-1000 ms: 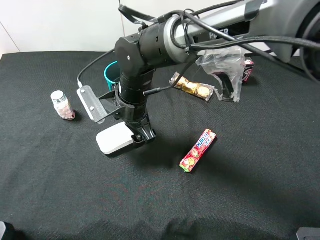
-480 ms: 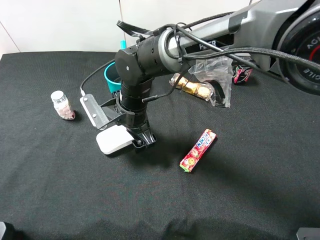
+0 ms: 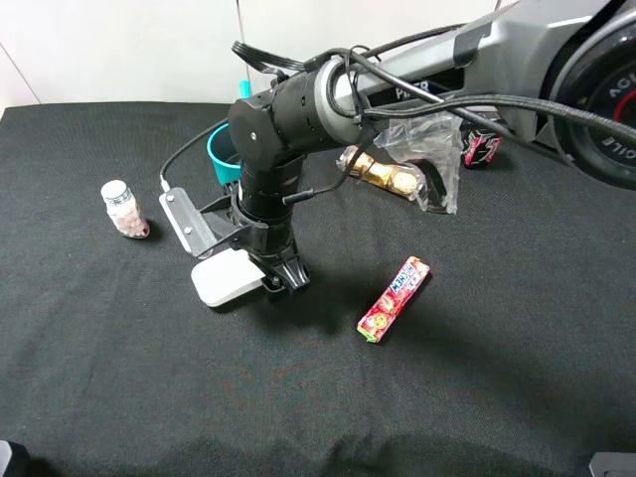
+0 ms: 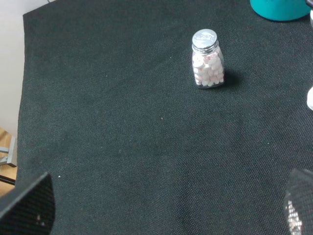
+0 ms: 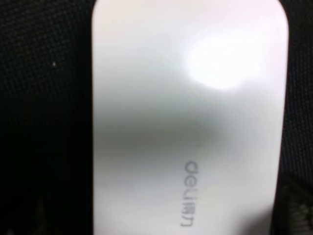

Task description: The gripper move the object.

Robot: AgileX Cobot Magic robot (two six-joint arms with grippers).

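Position: plain white flat oblong case under the black robot claw, on the black cloth table.
Cloth lies open from 5 to 8 o'clock of the case; a red-and-white candy roll lies well apart at 3 o'clock, lettering unreadable. The claw stands over the case's 3 o'clock end; clamped or not, cannot tell. Case reads "deli". Beyond: clear pill bottle at 10 o'clock, teal cup at 12.

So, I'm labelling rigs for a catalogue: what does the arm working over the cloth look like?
A thick black cylindrical arm leads to a silver-grey upper section with partly hidden lettering. Loose black cables loop along it. At its end sits a black pincer.
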